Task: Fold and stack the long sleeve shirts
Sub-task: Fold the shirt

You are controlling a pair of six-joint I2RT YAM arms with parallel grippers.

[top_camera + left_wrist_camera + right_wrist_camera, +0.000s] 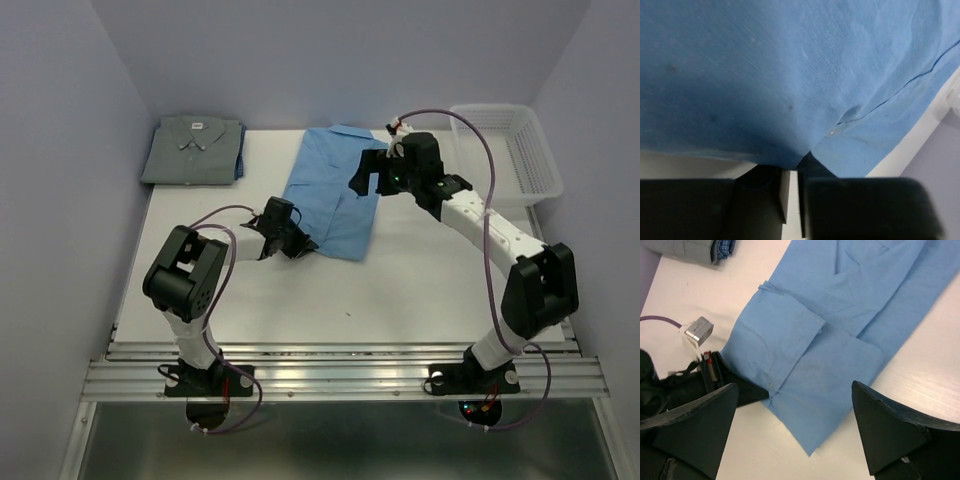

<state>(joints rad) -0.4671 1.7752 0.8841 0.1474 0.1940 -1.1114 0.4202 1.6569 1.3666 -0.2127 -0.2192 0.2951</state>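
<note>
Sky-blue shirt (335,190) is lying flat mid-tabletop (430,290), toward 12 o'clock. It is forming a long band running from 1 down to 7 o'clock, with a sleeve folded in over the body and a cuff and small button showing. Grey shirt (192,150) is sitting folded, collar up, in the 10 o'clock corner, well apart.

Left gripper (302,243) is pinching the blue hem at the band's 7 o'clock end, jaws drawn nearly together with cloth puckering between them. Right gripper (795,387) is hovering above the band's 3 o'clock side, jaws standing wide, clear of the cloth, and is hiding part of that edge in the top view.

Left wrist view is showing little but blurred blue cloth. White neck label (200,125) on the grey shirt is showing writing too small to read.
</note>
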